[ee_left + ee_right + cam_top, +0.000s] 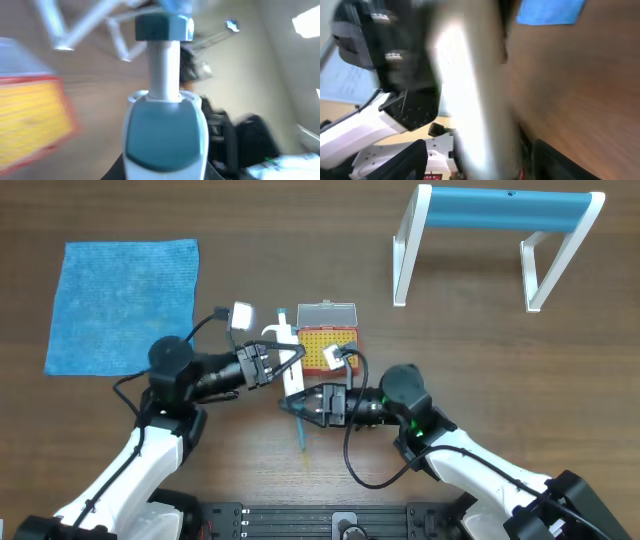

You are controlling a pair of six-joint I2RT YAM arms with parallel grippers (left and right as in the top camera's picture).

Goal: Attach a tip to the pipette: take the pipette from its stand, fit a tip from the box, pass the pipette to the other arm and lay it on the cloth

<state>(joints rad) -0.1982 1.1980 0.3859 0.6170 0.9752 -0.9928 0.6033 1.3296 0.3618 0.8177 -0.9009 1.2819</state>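
Fingers of the left gripper point(288, 366) are closed narrowly on the upper body of the pipette point(294, 383). They grip its white and grey-blue handle section just below the dark collar. In the left wrist view that body stands upright between the two fingers, almost touching the camera. The right gripper point(298, 404) has its fingers open around the same pipette lower down. They are around the slim shaft just under the left fingers, so the two sets of fingertips nearly meet from opposite sides. The pipette hangs off the table point(480, 380) between them. Its finger hook is on the far side of the left fingers, and a yellow tip point(302, 438) is fitted at the end that sticks out past the right fingers towards the arm bases.

The tip box point(322, 342) sits on the table just beyond both sets of fingertips, close to the pipette's upper end but not touching it. Its yellow rack is exposed and its lid is folded back on the far side. The blue cloth point(125, 305) lies flat, well away from the fingers, out past the left gripper's wrist. The stand point(500, 210), white legs under a blue bar, is well apart from both grippers, out beyond the right arm's side.
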